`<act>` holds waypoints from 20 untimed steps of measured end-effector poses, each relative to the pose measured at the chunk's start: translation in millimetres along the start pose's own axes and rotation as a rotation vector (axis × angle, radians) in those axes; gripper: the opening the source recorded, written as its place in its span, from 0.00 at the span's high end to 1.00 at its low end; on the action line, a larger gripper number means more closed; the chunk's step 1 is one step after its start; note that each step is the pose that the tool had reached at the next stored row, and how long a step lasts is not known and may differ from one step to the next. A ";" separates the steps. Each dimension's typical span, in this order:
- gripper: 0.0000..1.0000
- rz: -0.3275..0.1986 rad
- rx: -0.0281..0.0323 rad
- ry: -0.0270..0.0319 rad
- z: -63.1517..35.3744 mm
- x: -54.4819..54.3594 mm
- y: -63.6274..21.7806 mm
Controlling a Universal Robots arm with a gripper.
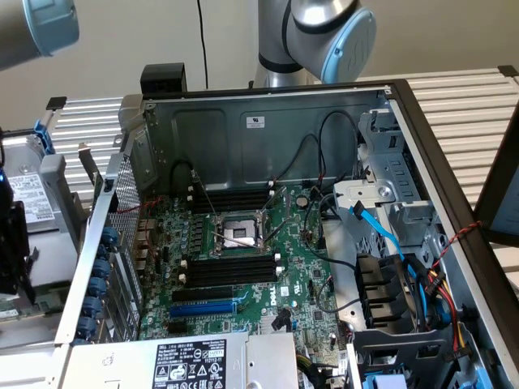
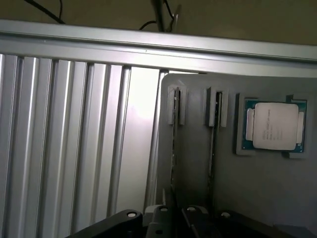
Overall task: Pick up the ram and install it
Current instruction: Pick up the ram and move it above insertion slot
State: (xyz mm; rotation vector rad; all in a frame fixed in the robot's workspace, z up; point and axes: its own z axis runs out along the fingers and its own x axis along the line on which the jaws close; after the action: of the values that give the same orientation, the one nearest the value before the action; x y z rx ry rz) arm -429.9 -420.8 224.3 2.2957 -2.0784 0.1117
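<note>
Ram (image 2: pixel 174 144) stands on edge in a narrow slot of a gray holder (image 2: pixel 190 183), seen as a thin dark line running the slot's length. A second stick (image 2: pixel 213 144) stands the same way in the neighbouring slot, parallel to the first and just beside it. On the far side of that second slot, a square silver-topped processor (image 2: pixel 275 126) lies flat in its own recess of the holder. The holder rests on a table (image 2: pixel 74 148) of ribbed aluminium slats.

The gripper (image 2: pixel 178 218) hangs close over the holder, roughly in line with the first slot. Whether the fingers are apart or together cannot be told, nor whether they touch the stick.

In the exterior view an open computer case (image 1: pixel 268 121) lies on the table with its green motherboard (image 1: pixel 243 316) facing up. Two banks of long black memory slots (image 1: pixel 229 270) with white end clips flank the processor socket (image 1: pixel 239 233). The arm (image 1: pixel 324 32) rises behind the case.
</note>
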 end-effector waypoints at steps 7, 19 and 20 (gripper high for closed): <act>0.87 0.011 -0.0009 0.0001 -31.5 2.6 -0.5; 0.87 0.058 -0.0046 0.0009 -85.8 7.1 -1.5; 0.87 0.061 -0.0048 0.0009 -90.1 7.4 -1.6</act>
State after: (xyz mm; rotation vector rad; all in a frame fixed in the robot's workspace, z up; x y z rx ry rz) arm -429.9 -420.8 314.7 2.2297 -2.1463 0.1096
